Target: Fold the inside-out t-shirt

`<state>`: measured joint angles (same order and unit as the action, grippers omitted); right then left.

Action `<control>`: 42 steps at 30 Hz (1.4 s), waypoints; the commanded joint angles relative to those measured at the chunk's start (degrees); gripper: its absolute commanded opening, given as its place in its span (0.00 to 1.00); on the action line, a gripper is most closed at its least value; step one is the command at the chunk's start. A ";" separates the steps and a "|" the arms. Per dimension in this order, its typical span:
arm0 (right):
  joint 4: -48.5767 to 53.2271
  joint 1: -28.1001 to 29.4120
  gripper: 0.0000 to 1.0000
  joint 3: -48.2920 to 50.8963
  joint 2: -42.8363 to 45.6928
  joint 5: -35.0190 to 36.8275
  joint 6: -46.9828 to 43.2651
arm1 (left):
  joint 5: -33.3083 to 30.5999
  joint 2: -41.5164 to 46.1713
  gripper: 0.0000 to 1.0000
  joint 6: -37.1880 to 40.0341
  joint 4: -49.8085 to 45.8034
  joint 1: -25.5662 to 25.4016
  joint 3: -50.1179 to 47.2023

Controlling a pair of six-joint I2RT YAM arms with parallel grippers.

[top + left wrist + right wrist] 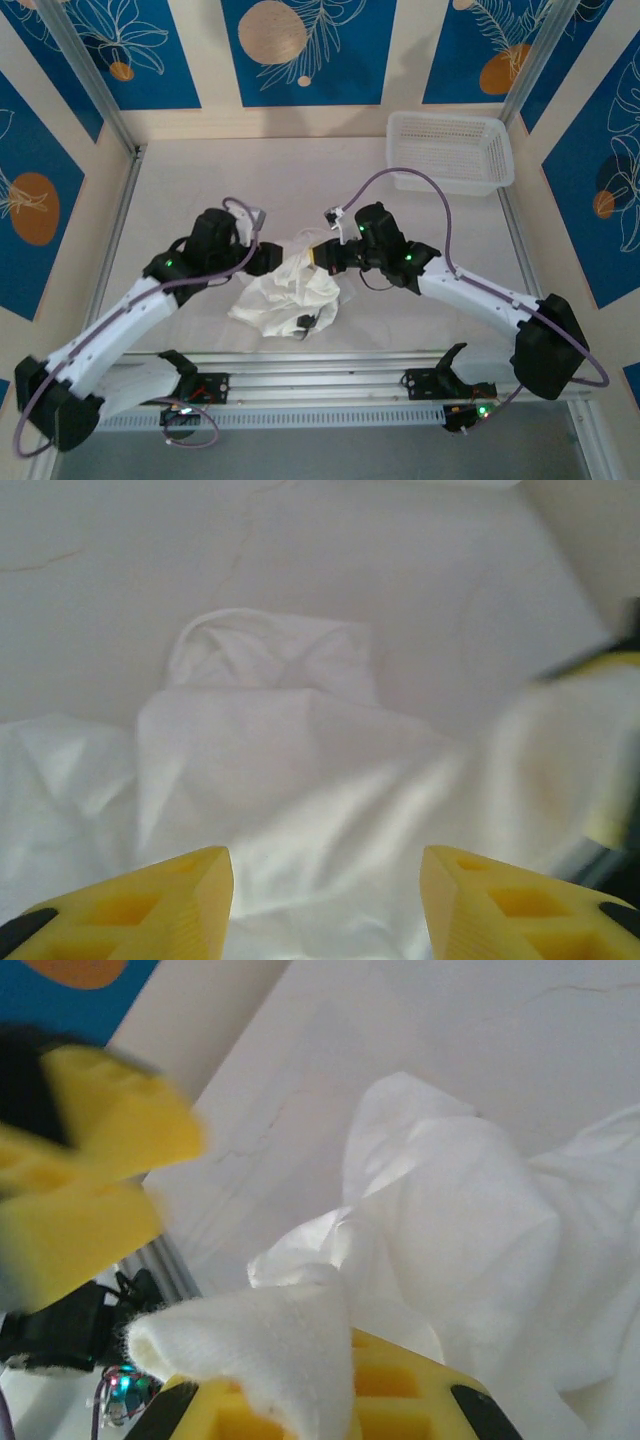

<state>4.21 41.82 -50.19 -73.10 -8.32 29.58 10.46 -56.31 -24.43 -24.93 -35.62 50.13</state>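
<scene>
**Shirt pinched on one side**

Mid-table, the right claw was clamped on a fold of the white t-shirt. We saw the shirt lying crumpled on the tabletop between the two arms. The left claw hung over the cloth, fingers parted, gripping nothing. A mesh basket sat in the far right corner.

Setting: a robotics lab test cell. Evidence:
- White table fenced by bare aluminium posts.
- Printed blue backdrop panels stand beyond the left gripper and right gripper (leaf-and-circle motif, clearly staged).
- Arm bases bolted to a slotted aluminium rail in front of both grippers.
- Purple cables exposed.
- White mesh basket well beyond the right gripper.
</scene>
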 commanded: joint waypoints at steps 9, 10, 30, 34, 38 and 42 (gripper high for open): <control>4.21 -1.93 0.00 -3.74 -1.76 2.27 5.35 | 2.68 -1.83 0.39 -11.03 25.30 -9.91 -9.41; 4.47 -1.92 0.00 -3.85 -1.77 2.16 5.26 | 4.42 -2.97 0.33 -9.90 28.85 -9.89 -10.13; 6.25 -2.08 0.00 -4.56 -1.65 2.57 4.12 | -1.40 -13.78 0.31 -8.86 20.35 -8.40 -7.12; 6.43 -2.10 0.00 -4.36 -1.56 2.69 4.38 | -2.28 -15.03 0.32 -8.86 18.88 -8.21 -6.49; 6.00 -2.10 0.00 -3.82 -1.49 2.60 5.08 | -2.97 -15.03 0.32 -8.20 18.55 -8.06 -6.46; 5.73 -2.10 0.00 -3.51 -1.43 2.60 5.31 | -2.51 -15.75 0.33 -8.08 18.54 -7.80 -6.12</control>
<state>9.91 39.99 -52.62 -74.76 -5.74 34.09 8.47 -71.50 -32.88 -5.54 -44.10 42.06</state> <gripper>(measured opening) 0.067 0.324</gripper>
